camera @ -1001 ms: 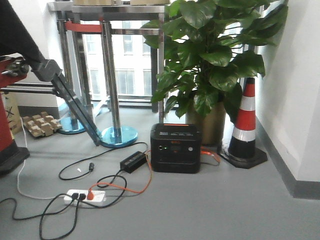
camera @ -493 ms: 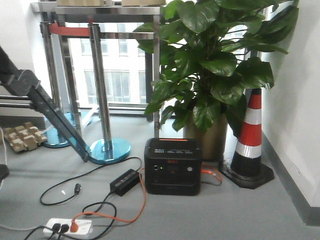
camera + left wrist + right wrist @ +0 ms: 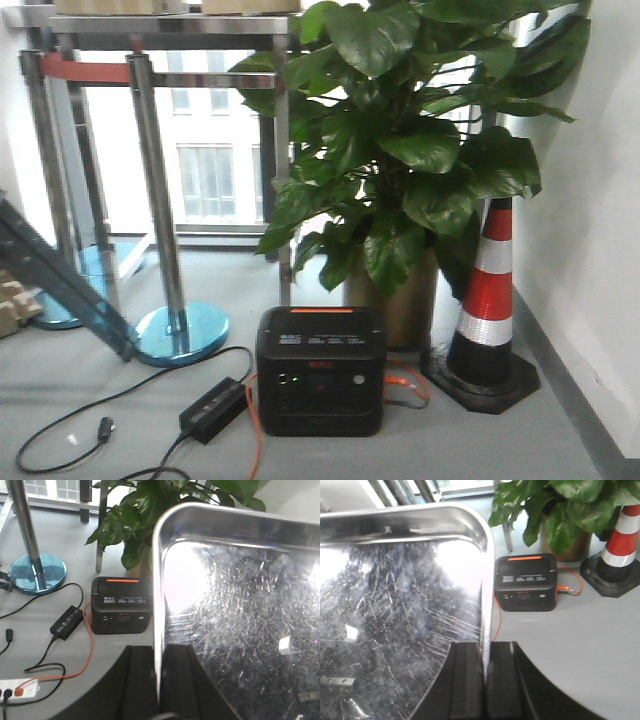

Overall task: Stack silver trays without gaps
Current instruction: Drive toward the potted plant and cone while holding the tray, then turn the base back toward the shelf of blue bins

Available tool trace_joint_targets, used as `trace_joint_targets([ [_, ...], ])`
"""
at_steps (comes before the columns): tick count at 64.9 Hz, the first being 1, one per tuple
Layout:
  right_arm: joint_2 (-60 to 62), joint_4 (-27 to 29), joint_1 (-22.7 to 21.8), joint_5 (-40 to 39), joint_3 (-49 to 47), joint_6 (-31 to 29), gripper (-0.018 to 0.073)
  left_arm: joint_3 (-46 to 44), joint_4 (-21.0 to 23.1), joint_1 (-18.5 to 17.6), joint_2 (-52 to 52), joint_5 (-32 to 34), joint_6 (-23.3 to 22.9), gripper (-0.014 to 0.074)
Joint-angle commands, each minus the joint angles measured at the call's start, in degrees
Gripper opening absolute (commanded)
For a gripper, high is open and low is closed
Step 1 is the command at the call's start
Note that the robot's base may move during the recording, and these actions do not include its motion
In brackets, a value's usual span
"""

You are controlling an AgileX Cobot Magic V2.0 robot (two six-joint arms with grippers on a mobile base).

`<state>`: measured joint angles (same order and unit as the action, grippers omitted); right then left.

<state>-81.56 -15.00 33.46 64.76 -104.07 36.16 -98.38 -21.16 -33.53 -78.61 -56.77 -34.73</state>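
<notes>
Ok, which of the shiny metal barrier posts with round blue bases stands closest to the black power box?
The front shiny post, whose blue base sits just left of the black box; the other posts stand further left and farther back.

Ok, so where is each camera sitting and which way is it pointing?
Exterior front: faces ahead and slightly down at the plant, cone and black power station; no robot part clearly shows.
Left wrist: behind the left hand, clamped on the rim of the silver tray, which fills the right.
Right wrist: behind the right hand, clamped on a tray rim; tray fills the left.
Shared: all see the power station; both wrists see the tray.
</notes>
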Motion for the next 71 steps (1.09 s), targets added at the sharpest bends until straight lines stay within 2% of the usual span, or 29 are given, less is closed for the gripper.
trace_joint_targets([
  [1,0.8,-2.3,-0.1,-0.7,-0.5,-0.8,-0.0067,-0.6,-2.6,-0.1,0.7,1.2,-0.4,-0.0017],
  [71,0.8,-2.3,-0.1,-0.8,-0.5,-0.8,-0.0067,-0.6,-2.7,0.1,0.7,1.2,-0.4,-0.0017],
])
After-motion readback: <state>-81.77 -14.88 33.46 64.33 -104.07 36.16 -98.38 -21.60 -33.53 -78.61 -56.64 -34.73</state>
